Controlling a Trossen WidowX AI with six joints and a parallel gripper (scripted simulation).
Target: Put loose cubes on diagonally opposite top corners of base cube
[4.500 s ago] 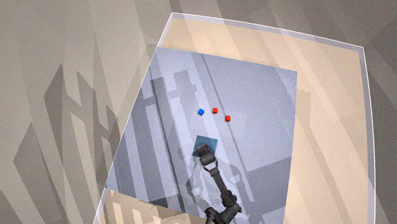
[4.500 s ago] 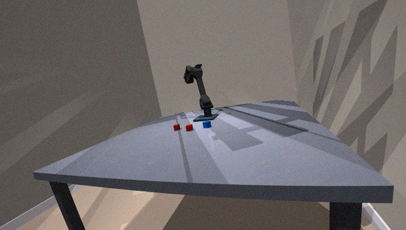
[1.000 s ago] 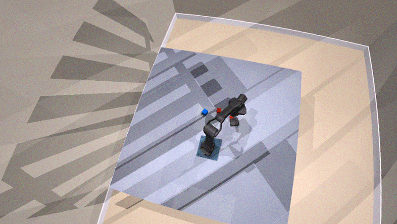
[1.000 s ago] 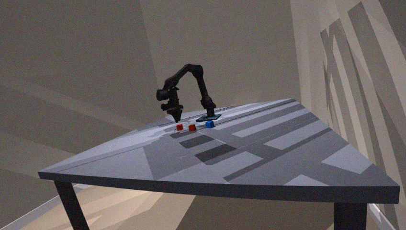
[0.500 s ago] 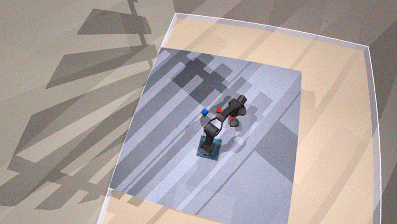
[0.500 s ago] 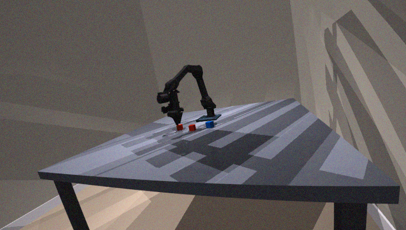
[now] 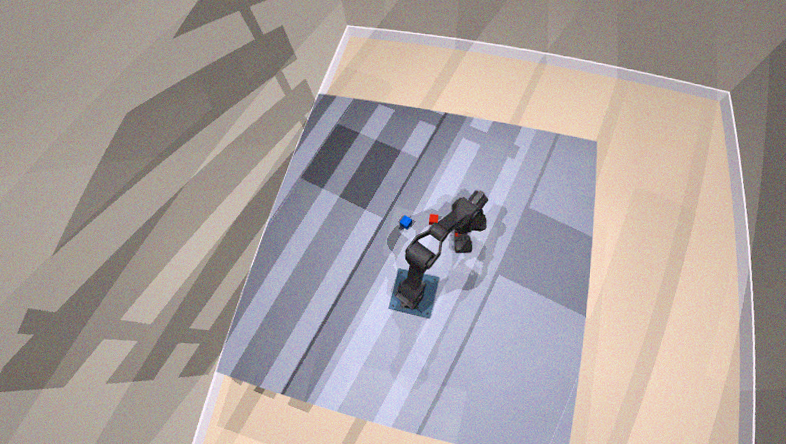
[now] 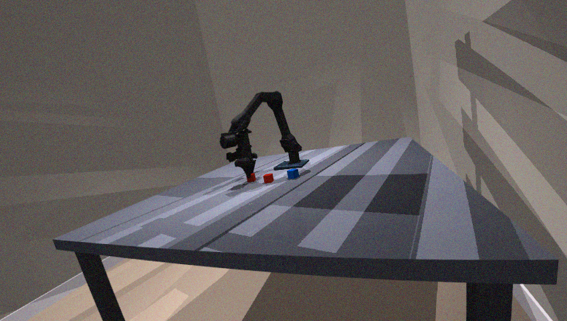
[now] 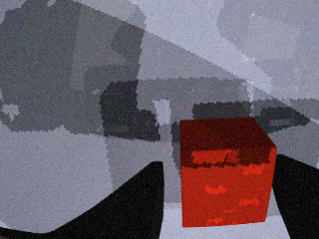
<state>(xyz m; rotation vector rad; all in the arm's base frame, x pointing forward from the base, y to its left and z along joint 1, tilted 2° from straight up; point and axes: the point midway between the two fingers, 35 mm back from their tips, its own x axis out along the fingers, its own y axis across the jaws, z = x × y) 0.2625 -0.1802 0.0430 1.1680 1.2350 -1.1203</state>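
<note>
The gripper (image 7: 460, 239) (image 8: 249, 176) (image 9: 218, 169) stands spread around 1 red cube (image 7: 455, 235) (image 8: 253, 177) (image 9: 226, 186), a gap at 1 finger; nearby sit the other red cube (image 7: 433, 219) (image 8: 268, 178), then the blue cube (image 7: 405, 222) (image 8: 292, 173), all on a shadow-striped grey table (image 7: 522, 368) (image 8: 306, 267) above beige floor (image 7: 658, 261) (image 8: 151, 282)

A gray tabletop (image 7: 522, 368) (image 8: 445, 238), banded with shadow, stands on dark legs (image 8: 489, 302) (image 8: 99, 286) above a tan floor (image 7: 652, 242) (image 8: 170, 294), as angular shadows streak the gray-brown walls (image 8: 139, 79) in the exterior view.
</note>
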